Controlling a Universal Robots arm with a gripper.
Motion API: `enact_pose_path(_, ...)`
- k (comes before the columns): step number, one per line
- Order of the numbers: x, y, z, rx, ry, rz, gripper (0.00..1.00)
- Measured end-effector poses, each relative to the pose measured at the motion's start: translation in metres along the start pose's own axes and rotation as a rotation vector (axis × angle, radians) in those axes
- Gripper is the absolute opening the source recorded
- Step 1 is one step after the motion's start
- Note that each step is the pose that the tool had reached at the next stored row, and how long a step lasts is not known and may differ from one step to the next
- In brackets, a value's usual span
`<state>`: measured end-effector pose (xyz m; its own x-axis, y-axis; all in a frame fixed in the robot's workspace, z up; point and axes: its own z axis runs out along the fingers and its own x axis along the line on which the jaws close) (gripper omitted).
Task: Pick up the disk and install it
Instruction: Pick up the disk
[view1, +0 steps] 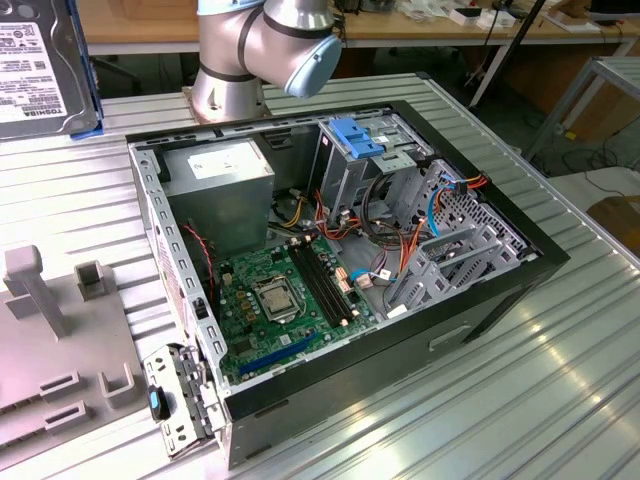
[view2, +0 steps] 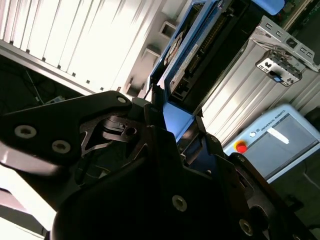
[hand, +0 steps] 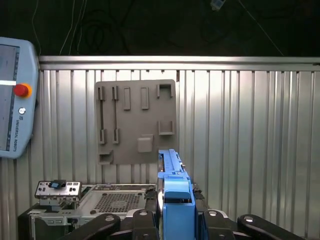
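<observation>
Exterior view: disk (view1: 35, 60) cut off at the view's top-left corner, arm (view1: 265, 45) cropped by top edge. First wrist view — disk's lower end hidden btwn claw (hand: 176, 222) parts, claw itself cut by the edge.

Robot lab, with ribbed workbench (view1: 560, 380) and teach pendant (hand: 12, 100).

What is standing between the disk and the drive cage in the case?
Nothing visible. The gripper holds the disk clear of the open case, at the exterior view's left. The drive cage looks unobstructed from above; loose cables bunch beside it.
</observation>
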<state>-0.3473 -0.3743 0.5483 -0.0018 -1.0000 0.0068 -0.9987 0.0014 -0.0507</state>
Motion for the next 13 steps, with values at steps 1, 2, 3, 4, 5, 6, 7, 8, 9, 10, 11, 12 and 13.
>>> enact_pose_path(1,0.0000,-0.0020,0.0001,-0.0001,0.0001,0.001,0.36)
enact_pose_path(2,0.0000,-0.0042,0.0003,-0.0001,0.0001,0.002,0.36)
enact_pose_path(3,0.0000,-0.0087,0.0007,-0.0001,0.0002,0.004,0.36)
enact_pose_path(4,0.0000,-0.0117,0.0009,-0.0001,0.0002,0.004,0.36)
enact_pose_path(5,0.0000,-0.0152,0.0012,0.0000,0.0002,0.004,0.36)
enact_pose_path(6,0.0000,-0.0208,0.0015,-0.0001,0.0002,0.004,0.36)
enact_pose_path(7,0.0000,-0.0250,0.0017,-0.0001,0.0002,0.004,0.36)
enact_pose_path(8,-0.0001,-0.0292,0.0020,-0.0002,0.0002,0.004,0.36)
enact_pose_path(9,-0.0001,-0.0344,0.0024,-0.0006,0.0003,0.004,0.36)
enact_pose_path(10,-0.0001,-0.0389,0.0027,-0.0017,0.0003,0.004,0.36)
enact_pose_path(11,-0.0001,-0.0444,0.0031,-0.0037,0.0003,0.004,0.36)
enact_pose_path(12,-0.0001,-0.0486,0.0035,-0.0054,0.0003,0.004,0.36)
enact_pose_path(13,-0.0001,-0.0530,0.0039,-0.0072,0.0003,0.004,0.36)
